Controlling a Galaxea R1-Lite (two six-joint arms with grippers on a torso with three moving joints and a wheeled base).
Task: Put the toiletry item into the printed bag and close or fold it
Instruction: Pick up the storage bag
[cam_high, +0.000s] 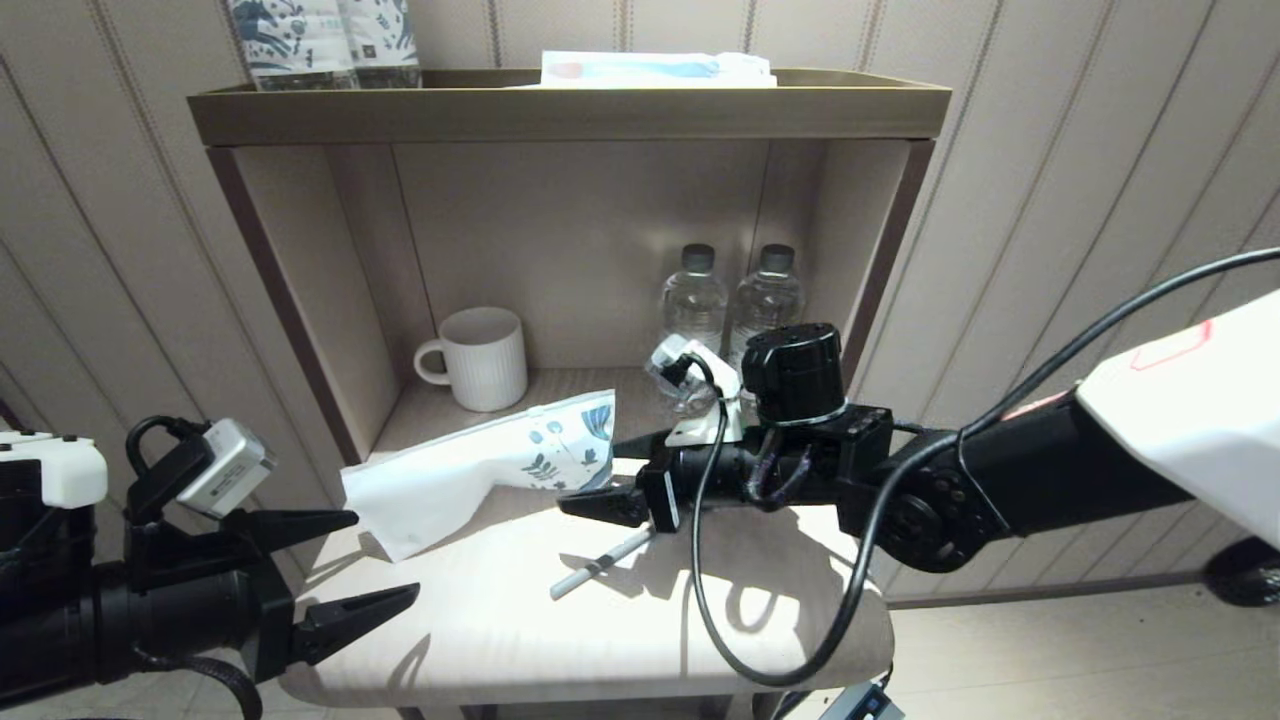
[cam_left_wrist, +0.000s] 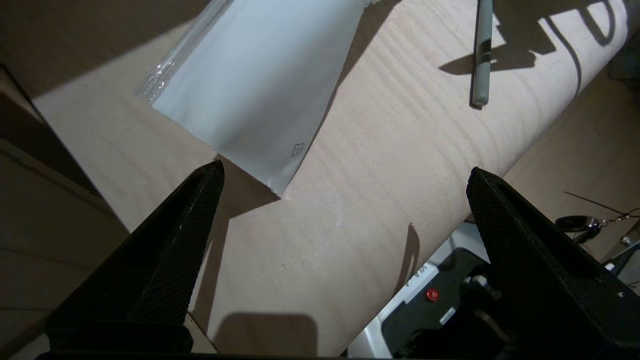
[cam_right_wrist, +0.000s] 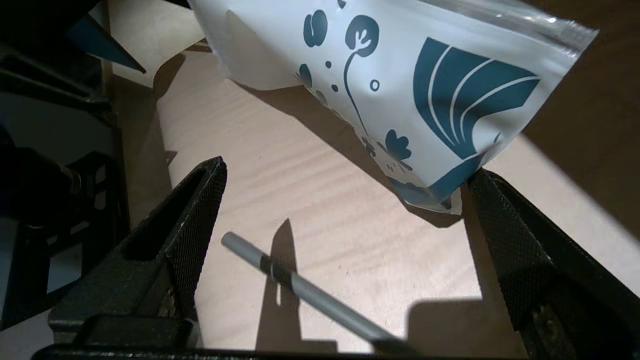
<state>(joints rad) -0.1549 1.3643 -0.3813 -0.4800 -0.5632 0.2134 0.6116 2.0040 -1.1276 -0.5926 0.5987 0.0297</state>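
The toothbrush, a light, stiff, slippery stick lying bare on the table under the right claw, wants a mid-handle pinch, while the limp printed bag just beside it wants holding near its zip edge; both claws gape empty, the left claw idle at the table's near-left corner

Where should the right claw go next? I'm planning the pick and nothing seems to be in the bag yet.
Probably down onto the toothbrush. It lies bare on the table, outside the printed bag. The right claw hangs open just above it, holding nothing. The left claw waits open near the bag's plain end.
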